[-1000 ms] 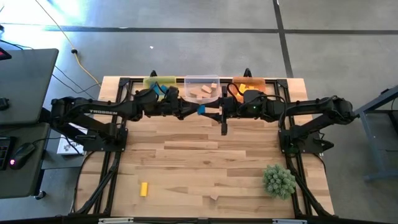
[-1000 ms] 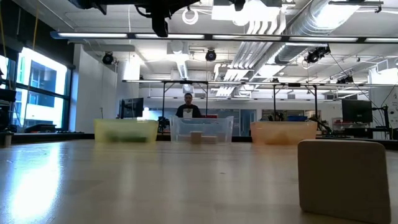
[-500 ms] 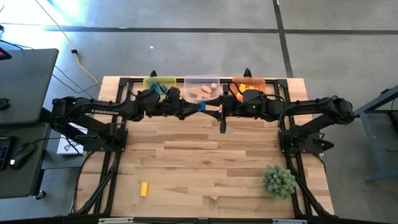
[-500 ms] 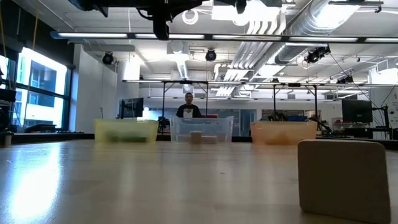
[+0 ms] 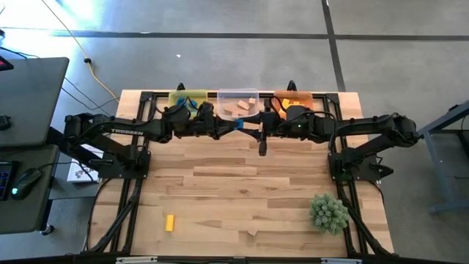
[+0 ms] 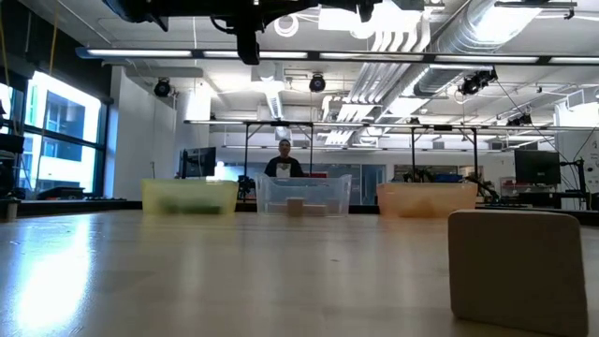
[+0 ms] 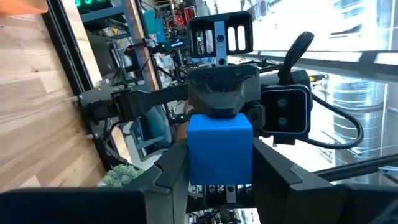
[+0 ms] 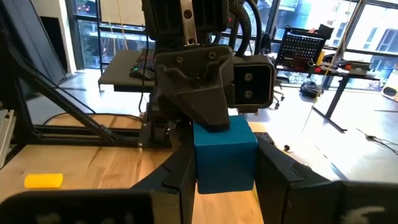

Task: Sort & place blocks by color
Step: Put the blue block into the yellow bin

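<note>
A blue cube (image 5: 238,124) hangs in the air over the table's far middle, just in front of the clear bin (image 5: 238,110). My left gripper (image 7: 221,183) and my right gripper (image 8: 225,183) meet at it nose to nose, and both are shut on it. In the high view the left gripper (image 5: 233,125) comes from the left and the right gripper (image 5: 246,125) from the right. A yellow block (image 5: 169,223) and a tan block (image 5: 253,232) lie flat on the table near its near edge. My left gripper pinches the blue cube by two opposite faces (image 7: 194,155). Its wrist is rolled, so one finger (image 7: 168,180) is under the cube and the other above. It comes level from the table's left. The cube is lifted clear. My right gripper pinches the same cube by its other pair of faces (image 8: 249,162), one finger (image 8: 273,177) on the near side and one on the far side. It comes level from the table's right. The left gripper's finger lies over the cube's top.
The yellow bin (image 5: 185,97), the clear bin holding tan blocks and the orange bin (image 5: 293,97) stand in a row at the far edge. A spiky green plant ball (image 5: 328,213) sits near right. A tan block (image 6: 518,267) looms close in the low view. A person (image 6: 284,165) stands beyond the table.
My left gripper has closed on the blue cube held by my right gripper. The right arm has stayed almost where it was.
</note>
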Controlling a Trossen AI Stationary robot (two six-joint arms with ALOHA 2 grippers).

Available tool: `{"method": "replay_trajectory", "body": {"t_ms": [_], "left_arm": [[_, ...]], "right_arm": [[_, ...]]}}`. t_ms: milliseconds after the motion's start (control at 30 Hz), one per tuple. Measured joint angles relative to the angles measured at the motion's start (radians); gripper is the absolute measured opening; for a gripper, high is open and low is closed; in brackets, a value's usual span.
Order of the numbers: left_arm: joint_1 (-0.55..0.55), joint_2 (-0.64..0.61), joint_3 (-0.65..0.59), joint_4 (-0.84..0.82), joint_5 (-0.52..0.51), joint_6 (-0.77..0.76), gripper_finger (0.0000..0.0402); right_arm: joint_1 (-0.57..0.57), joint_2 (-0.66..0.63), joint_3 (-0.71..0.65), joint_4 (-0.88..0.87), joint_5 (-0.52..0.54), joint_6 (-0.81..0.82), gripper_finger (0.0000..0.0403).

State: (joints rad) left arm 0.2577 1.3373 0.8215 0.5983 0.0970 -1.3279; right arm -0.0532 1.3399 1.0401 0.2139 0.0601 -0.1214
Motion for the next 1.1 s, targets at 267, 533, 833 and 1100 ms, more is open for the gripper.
{"method": "replay_trajectory", "body": {"t_ms": [267, 533, 833, 1100], "left_arm": [[0.0, 0.002, 0.0, 0.005, 0.001, 0.089, 0.0106], [0.036, 0.002, 0.001, 0.006, 0.014, 0.161, 0.0106], [0.167, 0.001, 0.001, -0.04, 0.11, 0.227, 0.0106], [0.352, 0.0, 0.001, -0.193, 0.172, 0.375, 0.0106]], "right_arm": [[0.001, 0.003, 0.0, -0.005, 0.042, -0.003, 0.0159], [0.001, 0.005, 0.0, -0.023, 0.177, 0.023, 0.0241], [0.0, 0.003, 0.0, -0.02, 0.275, 0.018, 0.0249], [-0.021, 0.002, 0.0, -0.018, 0.334, 0.043, 0.0249]]}}
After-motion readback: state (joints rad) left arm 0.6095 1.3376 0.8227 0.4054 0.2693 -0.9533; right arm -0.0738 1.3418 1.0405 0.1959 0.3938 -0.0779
